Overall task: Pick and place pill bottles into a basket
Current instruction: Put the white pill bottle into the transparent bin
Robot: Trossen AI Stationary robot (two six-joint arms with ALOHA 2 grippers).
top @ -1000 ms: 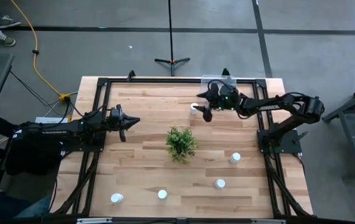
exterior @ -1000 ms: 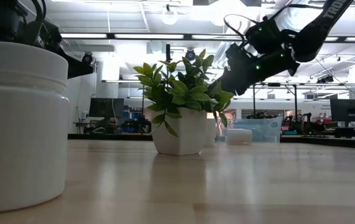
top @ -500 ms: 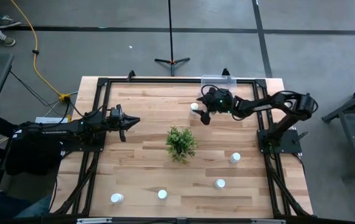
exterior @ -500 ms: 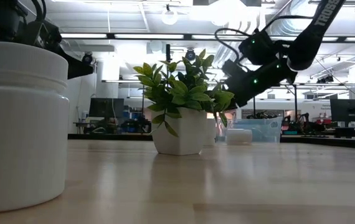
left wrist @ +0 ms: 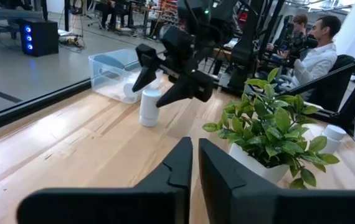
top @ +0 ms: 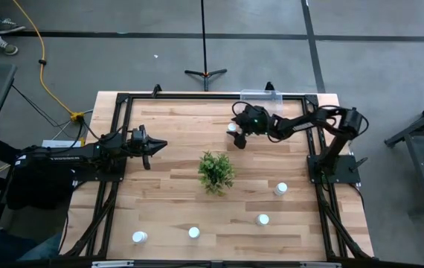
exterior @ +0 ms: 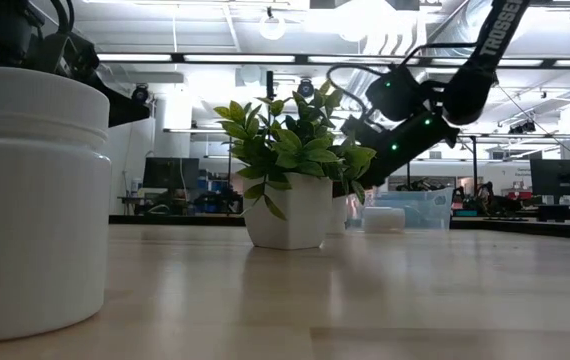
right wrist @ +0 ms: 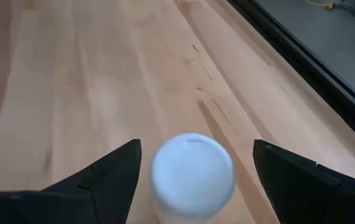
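A white pill bottle (right wrist: 193, 171) stands upright on the wooden table near the far edge, to the left of the clear basket (top: 260, 95). My right gripper (top: 235, 132) is open and slants down over this bottle (left wrist: 149, 107). Its two fingers stand on either side of the cap without touching it. My left gripper (left wrist: 194, 162) waits at the table's left side, pointing level, shut on nothing. More pill bottles (top: 281, 189) (top: 262, 219) (top: 194, 232) stand along the near half of the table. A white bottle (exterior: 383, 219) shows through the basket's wall.
A green potted plant (top: 216, 171) stands mid-table, just nearer than the bottle under my right gripper. One bottle (exterior: 30, 200) looms close at the low view's left. A black frame (top: 123, 100) edges the table. People (left wrist: 317, 50) sit beyond the table.
My right gripper has come down and toward the table's left, tipping further downward, until its open fingers stand about the cap of the far bottle. The bottle has stayed where it was.
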